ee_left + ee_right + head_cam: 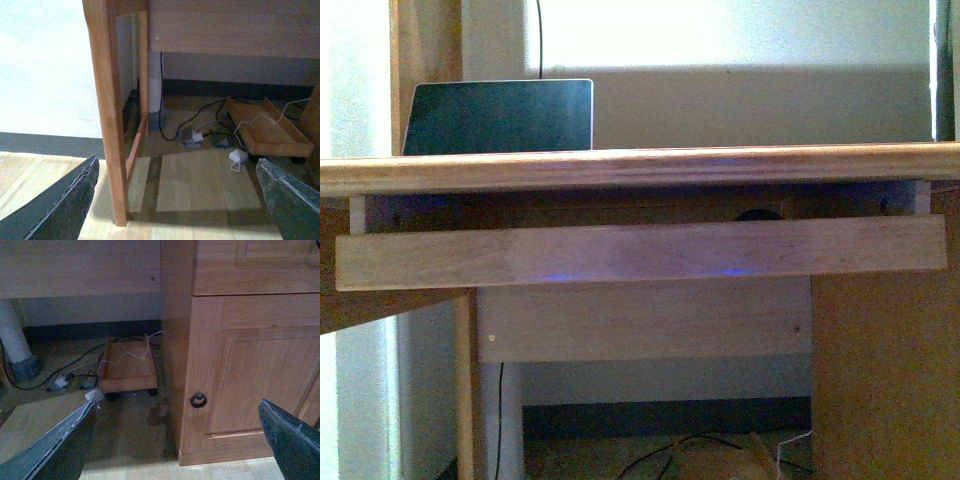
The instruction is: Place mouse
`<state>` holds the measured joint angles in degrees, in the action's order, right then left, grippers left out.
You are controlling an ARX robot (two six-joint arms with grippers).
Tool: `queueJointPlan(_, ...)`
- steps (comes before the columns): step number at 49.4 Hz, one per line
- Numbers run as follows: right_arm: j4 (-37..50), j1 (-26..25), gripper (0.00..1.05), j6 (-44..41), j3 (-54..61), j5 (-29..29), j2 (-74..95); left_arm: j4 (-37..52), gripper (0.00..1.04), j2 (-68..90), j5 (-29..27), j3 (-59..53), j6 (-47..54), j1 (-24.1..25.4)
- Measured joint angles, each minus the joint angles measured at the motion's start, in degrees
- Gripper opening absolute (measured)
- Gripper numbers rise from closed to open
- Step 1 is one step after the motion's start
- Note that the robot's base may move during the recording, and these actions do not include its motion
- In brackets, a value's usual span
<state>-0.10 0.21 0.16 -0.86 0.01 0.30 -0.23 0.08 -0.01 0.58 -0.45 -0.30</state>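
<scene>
The mouse, a small dark rounded shape (757,213), is only partly seen just right of the front view's centre. It lies in the shadowed gap between the light wooden desk top (640,165) and the pale wooden front board of the pull-out tray (640,252), and its lower part is hidden by that board. At the upper left a dark screen with a thin silver edge (500,117) is stood on the desk against a bright wall.

In the left wrist view the left gripper (176,160) is held with its dark jaws wide apart and nothing between them. Beyond it are a pale wood floor (190,185), a black cable (161,90) and a low wooden wheeled tray (270,132).

The right gripper (176,402) is likewise spread wide and empty, before a wooden cabinet door (250,375) with a dark ring pull (198,400).
</scene>
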Motion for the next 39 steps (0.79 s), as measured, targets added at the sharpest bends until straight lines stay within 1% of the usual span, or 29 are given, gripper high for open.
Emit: queueJointPlan(39, 0.00, -0.02, 0.97, -0.02, 0.00, -0.02, -0.02, 0.00, 0.97, -0.02, 0.00, 0.00, 0.00, 0.00)
